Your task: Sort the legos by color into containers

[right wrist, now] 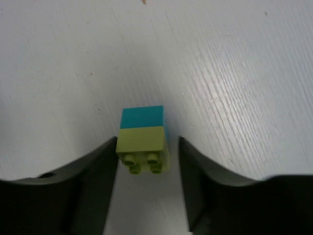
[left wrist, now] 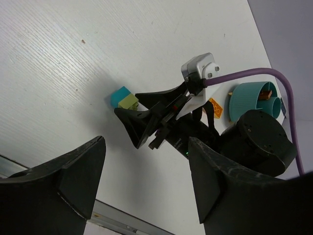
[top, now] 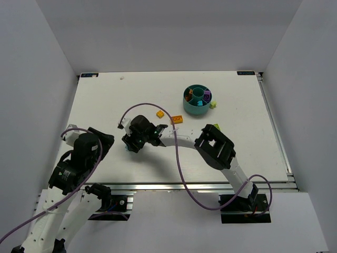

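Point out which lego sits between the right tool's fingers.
The cyan-and-lime lego, the only two-coloured one, flanked by the right tool. The orange lego and yellow lego lie nearer the bowl.

White table (top: 105,95), teal bowl (top: 195,110), legos (top: 177,119) (several loose)

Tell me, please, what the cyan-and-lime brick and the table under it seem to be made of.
Cyan-and-lime brick: apparently moulded hard plastic, smooth and slightly glossy; crisp edges, round studs and even colour suggest it. Table: probably white-painted or laminated board with a satin finish; fine streaked grain and a soft glare patch show, but which coating is unclear.
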